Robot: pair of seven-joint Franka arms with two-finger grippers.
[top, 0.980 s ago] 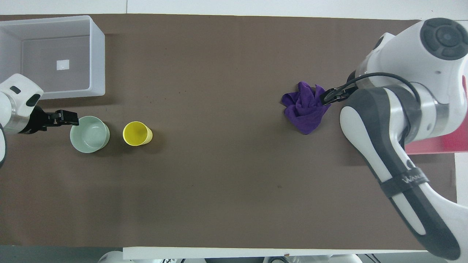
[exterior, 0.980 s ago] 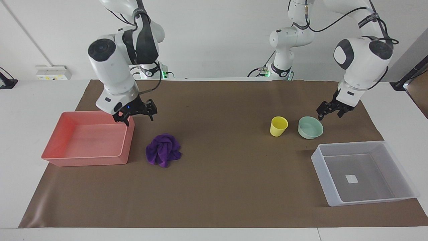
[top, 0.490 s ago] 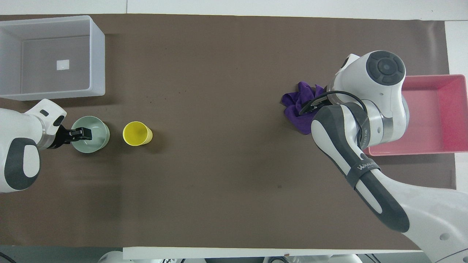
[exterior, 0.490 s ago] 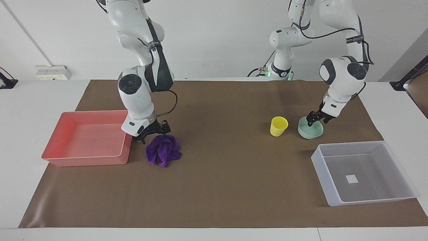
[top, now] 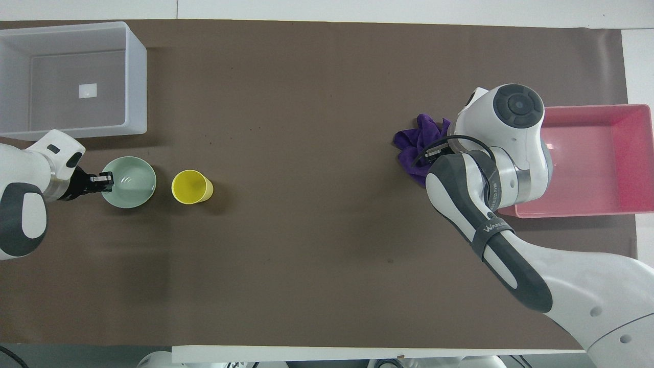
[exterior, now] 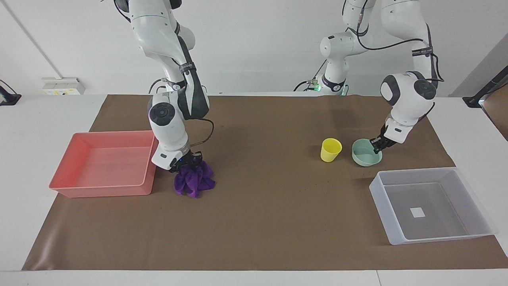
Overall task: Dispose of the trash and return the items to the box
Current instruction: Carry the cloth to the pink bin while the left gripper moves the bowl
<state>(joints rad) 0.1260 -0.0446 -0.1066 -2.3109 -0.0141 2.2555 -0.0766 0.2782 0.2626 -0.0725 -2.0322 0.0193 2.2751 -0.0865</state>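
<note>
Facing view: right hand [exterior: 186, 163] down on the top of the purple cloth [exterior: 194, 179], its fingers sunk into the folds and still half open, closing on the fabric. The overhead view partly hides this hand under the arm's own wrist. The cloth is a soft, deep-purple heap of many folds, resting on the brown mat [exterior: 262, 198] that covers the bench [exterior: 24, 131], just beside the pink tray [exterior: 99, 190] at the right arm's end. The tray is a low-walled rectangle and holds nothing.

Left hand [exterior: 377, 148] at the rim of the mint-green bowl [exterior: 365, 159], on the edge toward the left arm's end of the bench. In the overhead view the left hand [top: 104, 179] has one finger inside the rim and one outside it; whether they press the wall cannot be told. The bowl [top: 130, 186] is shallow and round with nothing in it, and stands on the mat. Beside it, toward the middle of the bench and apart from it, stands the yellow cup [exterior: 330, 150], upright, mouth up, with nothing visible inside.

The translucent box [exterior: 472, 234] lies farther from the robots than the bowl, near it but not touching. It is a whitish rectangular bin with low walls, holding only a small white square sticker [exterior: 417, 212] on its floor.
</note>
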